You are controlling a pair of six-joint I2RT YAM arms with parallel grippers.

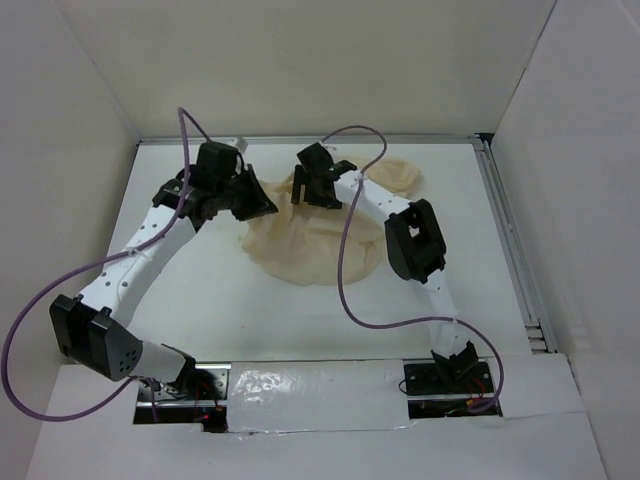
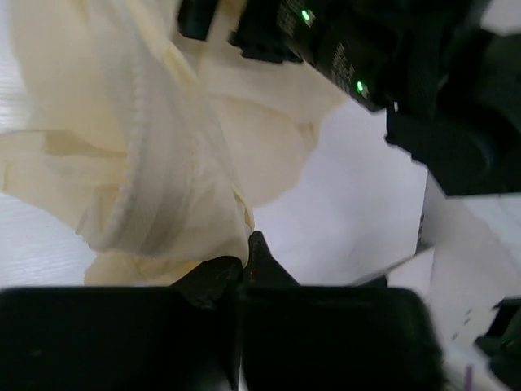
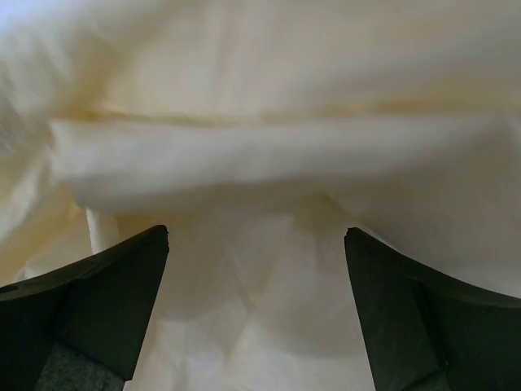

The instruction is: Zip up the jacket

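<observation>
The cream jacket [image 1: 315,240] lies bunched at the back middle of the white table. My left gripper [image 1: 268,205] is at its left edge, shut on a fold of the cloth. In the left wrist view the black fingers [image 2: 244,261] pinch the jacket [image 2: 155,163], which hangs lifted from them, a ribbed zipper band running down it. My right gripper [image 1: 300,190] hovers over the jacket's top, open. In the right wrist view its wide-apart fingertips [image 3: 256,236] frame only pale jacket folds [image 3: 269,155]. No zipper pull shows.
White walls enclose the table [image 1: 200,290] on three sides. A metal rail [image 1: 515,260] runs along the right edge. Purple cables [image 1: 350,280] loop off both arms. The right arm's wrist [image 2: 407,73] fills the top right of the left wrist view.
</observation>
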